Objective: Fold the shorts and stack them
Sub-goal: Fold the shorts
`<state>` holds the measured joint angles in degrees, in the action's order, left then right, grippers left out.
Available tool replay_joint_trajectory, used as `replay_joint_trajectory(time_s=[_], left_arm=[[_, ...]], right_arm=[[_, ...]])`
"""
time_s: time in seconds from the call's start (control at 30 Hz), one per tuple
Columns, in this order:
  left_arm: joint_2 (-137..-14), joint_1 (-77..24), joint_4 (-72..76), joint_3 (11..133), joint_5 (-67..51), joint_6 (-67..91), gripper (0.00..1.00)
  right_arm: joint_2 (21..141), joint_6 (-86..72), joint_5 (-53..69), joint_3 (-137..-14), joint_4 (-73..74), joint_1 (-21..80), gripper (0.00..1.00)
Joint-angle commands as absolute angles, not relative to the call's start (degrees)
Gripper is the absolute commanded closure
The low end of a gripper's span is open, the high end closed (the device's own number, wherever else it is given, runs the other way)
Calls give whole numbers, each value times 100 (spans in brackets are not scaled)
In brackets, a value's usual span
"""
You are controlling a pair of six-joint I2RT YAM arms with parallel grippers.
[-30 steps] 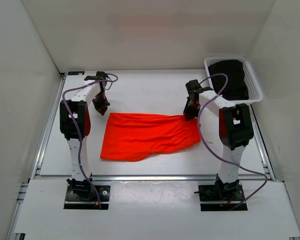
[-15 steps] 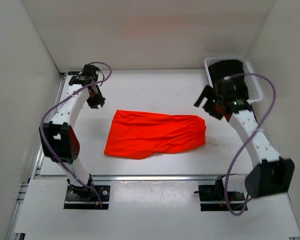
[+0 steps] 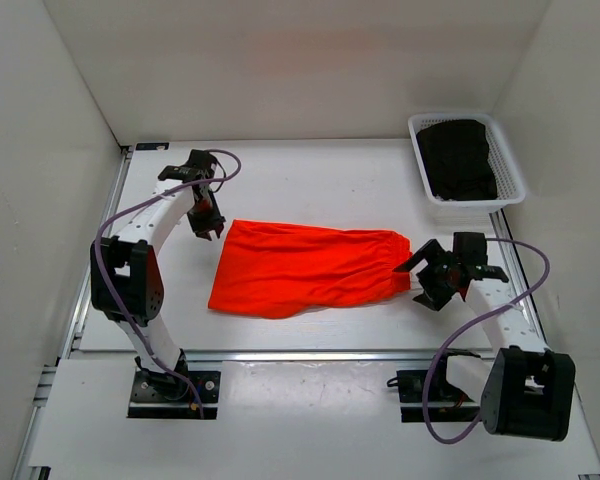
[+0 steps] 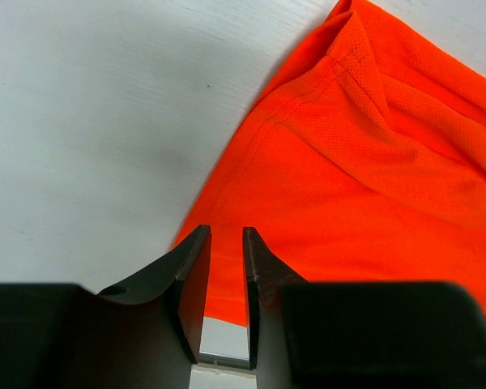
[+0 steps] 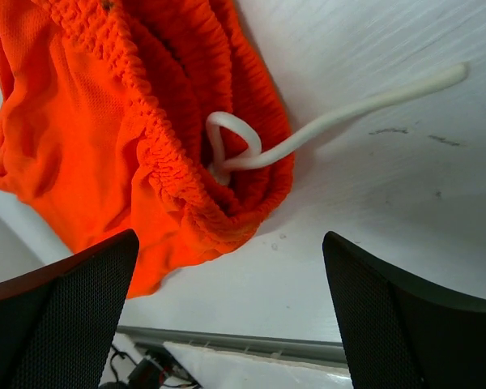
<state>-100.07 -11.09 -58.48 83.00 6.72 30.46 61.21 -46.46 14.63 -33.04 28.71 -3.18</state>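
Observation:
The neon-orange shorts (image 3: 305,268) lie flat in the middle of the table, waistband to the right. My left gripper (image 3: 206,222) hovers just off their far left corner, and its jaws stand a narrow gap apart with nothing between them. In the left wrist view the shorts (image 4: 373,186) fill the right side beyond the left gripper (image 4: 226,235). My right gripper (image 3: 432,275) is wide open at the waistband end, apart from the fabric. In the right wrist view the right gripper (image 5: 229,243) frames the bunched elastic waistband (image 5: 170,154) and the white drawstring (image 5: 332,121).
A white basket (image 3: 515,165) holding dark folded clothing (image 3: 460,158) stands at the back right. White walls enclose the table on three sides. The table's metal front rail (image 5: 251,344) runs just below the right gripper.
My right gripper let go of the shorts' right end, opened wide, swung up toward the basket and came back down beside the waistband. My left gripper opened slightly and returned to the far left corner.

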Motion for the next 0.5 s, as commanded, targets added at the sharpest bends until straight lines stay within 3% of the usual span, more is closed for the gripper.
replay_joint_trajectory(time_s=[0.0, 0.17, 0.47], left_arm=[[-9835, -1099, -5766, 8446, 668, 3076, 66], [-9888, -1151, -5766, 8446, 668, 3076, 66], [-9949, -1151, -5818, 8446, 782, 3146, 66]], right_arm=[[6256, -5114, 2117, -3121, 2145, -421, 2], [6670, -5300, 2041, -2874, 1355, -422, 5], [7803, -5432, 1644, -2812, 387, -536, 23]])
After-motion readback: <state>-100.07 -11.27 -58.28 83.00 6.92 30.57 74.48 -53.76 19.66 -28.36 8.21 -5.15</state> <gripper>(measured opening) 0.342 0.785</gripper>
